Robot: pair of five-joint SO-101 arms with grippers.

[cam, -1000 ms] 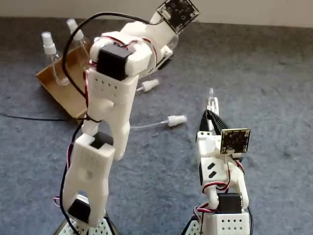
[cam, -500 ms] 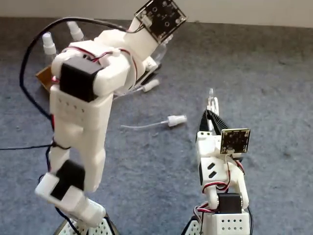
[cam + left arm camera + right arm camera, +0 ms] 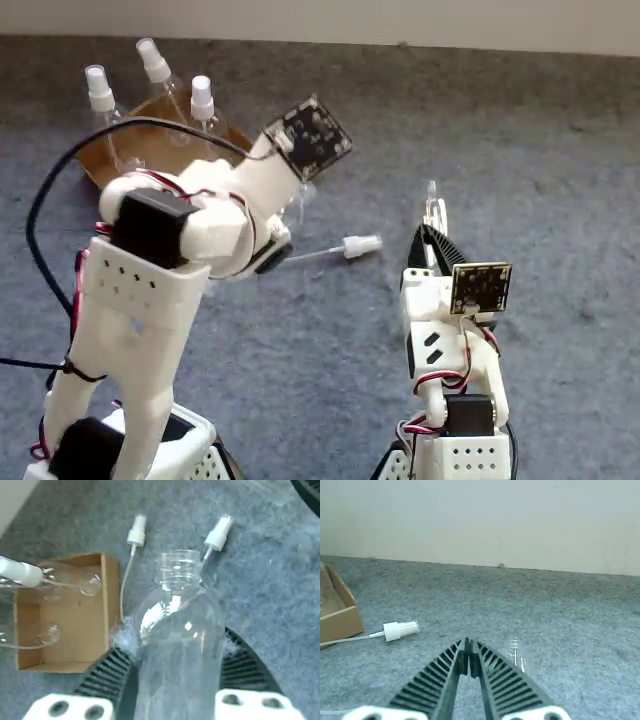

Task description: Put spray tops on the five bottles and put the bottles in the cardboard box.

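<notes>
Your left arm [image 3: 150,290] swung back toward you. Left hand [image 3: 177,665] pinching clear bottle [image 3: 177,605], neck open. Likely next: fit top. Right hand [image 3: 468,647] pressed together, holding nothing.

Surface [image 3: 560,150] grey, fuzzy. Box brown, flat-walled, three topped bottles [image 3: 203,100] inside. Bottle round, smooth, see-through. Two spray tops [image 3: 136,530] white, thin tubes, on surface.

Clear bottle [image 3: 180,645], white spray tops [image 3: 136,530], brown cardboard box [image 3: 70,611], mottled grey carpet [image 3: 560,150], black ribbed jaws.

Soft, even daylight — faint shadows, small glints on bottle [image 3: 175,630]
</notes>
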